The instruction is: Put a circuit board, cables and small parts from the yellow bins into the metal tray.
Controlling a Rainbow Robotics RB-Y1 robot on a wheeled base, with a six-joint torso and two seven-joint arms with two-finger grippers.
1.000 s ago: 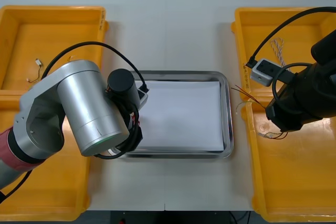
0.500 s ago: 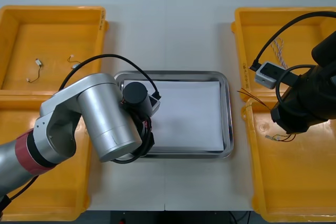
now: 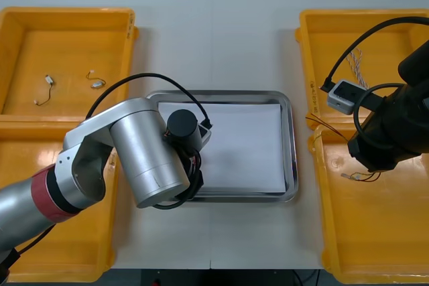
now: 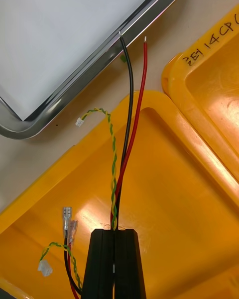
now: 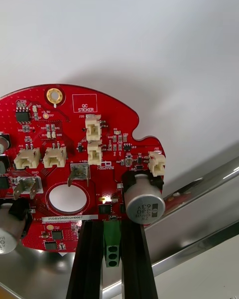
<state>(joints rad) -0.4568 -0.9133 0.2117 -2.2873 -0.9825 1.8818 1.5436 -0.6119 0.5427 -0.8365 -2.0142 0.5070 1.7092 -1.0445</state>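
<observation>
The biggest risk sits with the left end effector [image 5: 112, 226]. Its 2 fingers pinch only a small green plug at the edge of the red circuit board [image 5: 74, 144], and the rest of the board reaches out beyond the fingertips over the white inside of the metal tray [image 3: 221, 94]. The board edge nearest the fingers lies above the tray's shiny rim. Let go here, the board could land on that rim and rest tilted, or tip out over it. With so narrow a hold it could also swing round the plug.

The right end effector [image 4: 114, 236] is pressed together on a bundle of wires [image 4: 130, 104] above the yellow bin [image 3: 375, 232]. A black, a red and a twisted green-yellow strand run out ahead of its fingertips, and the bare ends reach the tray's rim. Those loose ends could catch on the bin wall or the rim, and a thin strand could slip from the pinch. Both arms seem bound for 1 tray, so they could crowd each other.

The worktop [image 3: 214, 38] is pale, flat and smooth, so a dropped piece may skid. Past its far edge the room shows a dark floor with stray cords.
</observation>
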